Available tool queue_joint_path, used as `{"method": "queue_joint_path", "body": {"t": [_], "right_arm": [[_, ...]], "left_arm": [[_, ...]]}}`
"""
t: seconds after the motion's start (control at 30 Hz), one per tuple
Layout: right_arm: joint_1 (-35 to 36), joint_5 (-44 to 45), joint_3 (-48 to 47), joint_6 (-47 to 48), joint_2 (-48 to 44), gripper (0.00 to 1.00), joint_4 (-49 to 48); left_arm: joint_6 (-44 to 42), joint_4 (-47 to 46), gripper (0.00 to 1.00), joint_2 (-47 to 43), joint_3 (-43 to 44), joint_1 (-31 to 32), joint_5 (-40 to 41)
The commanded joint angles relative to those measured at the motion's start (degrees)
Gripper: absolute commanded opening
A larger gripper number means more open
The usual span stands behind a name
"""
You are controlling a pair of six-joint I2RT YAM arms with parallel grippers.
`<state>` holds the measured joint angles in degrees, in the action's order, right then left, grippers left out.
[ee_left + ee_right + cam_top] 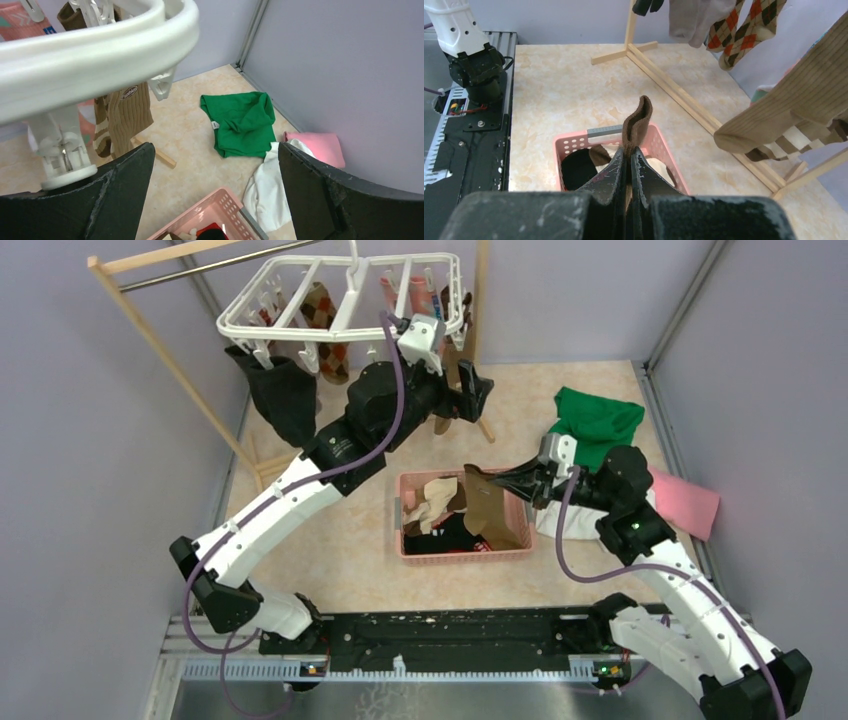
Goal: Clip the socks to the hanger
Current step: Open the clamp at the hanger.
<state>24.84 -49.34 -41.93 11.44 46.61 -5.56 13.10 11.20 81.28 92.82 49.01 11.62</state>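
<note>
Counting several socks (280,395) clipped on the hanger (345,300), more left in the pink basket (465,553). My right gripper (629,155) pinches a brown sock (636,122) above it. Left gripper (215,165) is spread wide and empty, by the hanger's rim.

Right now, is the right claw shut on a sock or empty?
The right claw is shut on a brown sock, pinching it above the pink basket.
</note>
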Motion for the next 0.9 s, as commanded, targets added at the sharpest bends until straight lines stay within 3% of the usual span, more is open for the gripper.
{"method": "queue_joint_path", "body": {"t": [0.0,0.23,0.4,0.6,0.87], "right_arm": [[-0.2,1.4,-3.9,1.1,0.4,0.0,0.4],[-0.3,3.9,-7.3,0.8,2.6,0.0,2.9],[-0.5,3.4,-12.7,4.3,4.9,0.0,11.3],[-0.7,4.6,-15.9,9.6,4.4,0.0,20.1],[-0.7,4.2,-11.9,8.6,2.0,0.0,17.2]], "left_arm": [[3.2,-4.5,0.98,1.1,4.2,-1.4,1.5],[3.2,-3.6,0.98,2.8,7.1,-1.5,2.5],[4.8,-1.7,0.98,2.3,7.7,-1.4,2.5],[5.2,-3.3,0.98,-1.2,3.1,-1.3,-1.8],[4.9,-6.2,0.98,-7.6,-4.8,0.5,-5.3]]}}
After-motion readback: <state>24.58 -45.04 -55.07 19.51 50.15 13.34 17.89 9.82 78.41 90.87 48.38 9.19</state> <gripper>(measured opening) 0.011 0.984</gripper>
